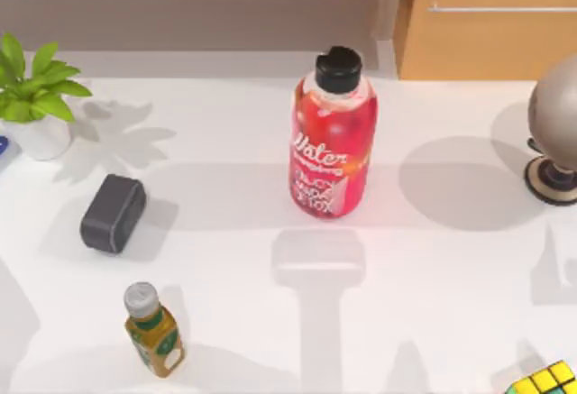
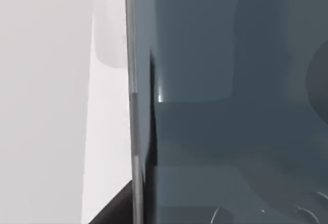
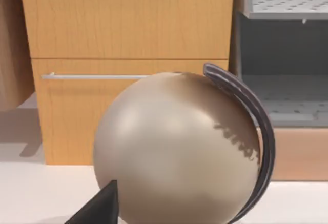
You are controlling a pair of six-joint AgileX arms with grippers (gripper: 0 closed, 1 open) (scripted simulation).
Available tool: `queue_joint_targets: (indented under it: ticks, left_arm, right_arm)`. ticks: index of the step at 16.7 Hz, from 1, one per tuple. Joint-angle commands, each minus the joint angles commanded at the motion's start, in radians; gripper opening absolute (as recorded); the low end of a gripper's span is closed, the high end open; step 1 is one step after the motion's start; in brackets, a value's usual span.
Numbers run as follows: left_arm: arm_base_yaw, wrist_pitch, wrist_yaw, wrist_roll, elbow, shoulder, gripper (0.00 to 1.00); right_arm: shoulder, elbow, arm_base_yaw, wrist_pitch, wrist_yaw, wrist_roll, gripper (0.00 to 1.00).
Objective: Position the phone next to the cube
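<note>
Left gripper: grip state impossible to tell; pressed close before its wrist camera, the phone [image 2: 230, 80], dark blue-grey glassy face toward the lens, thin silvery edge [image 2: 130, 55] running upright beside it, white table [image 2: 46, 106] beyond that edge. Right gripper: grip state likewise impossible to tell; a dark pointed tip [image 3: 100, 207] low in its wrist view, directly ahead and near it a beige globe [image 3: 174, 152] in a dark curved bracket [image 3: 251, 116], farther behind a wooden drawer front [image 3: 128, 24] with a slim metal handle [image 3: 92, 76]. Farther out, seen from above: the cube [image 1: 545, 380] at the table's near right corner, cut by the frame, on the right arm's side, well apart from a tall red bottle [image 1: 332, 142] standing mid-table; toward the left arm's side, a dark-grey rounded block [image 1: 113, 213], a small yellow bottle [image 1: 155, 331] nearer the front, and a potted plant [image 1: 36, 96] at the far left.
</note>
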Motion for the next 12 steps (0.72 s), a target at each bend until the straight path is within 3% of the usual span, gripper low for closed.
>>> queue_joint_targets:
  ticks: [5,12]
  left_arm:
    - [-0.138,-0.035,-0.001,-0.202,0.067,-0.050,0.00]
    - [-0.496,-0.070,0.001,-0.553,0.177,-0.062,0.00]
  right_arm:
    - [0.000,0.000,0.000,0.000,0.000,0.000,1.00]
    - [0.000,0.000,0.000,0.000,0.000,0.000,1.00]
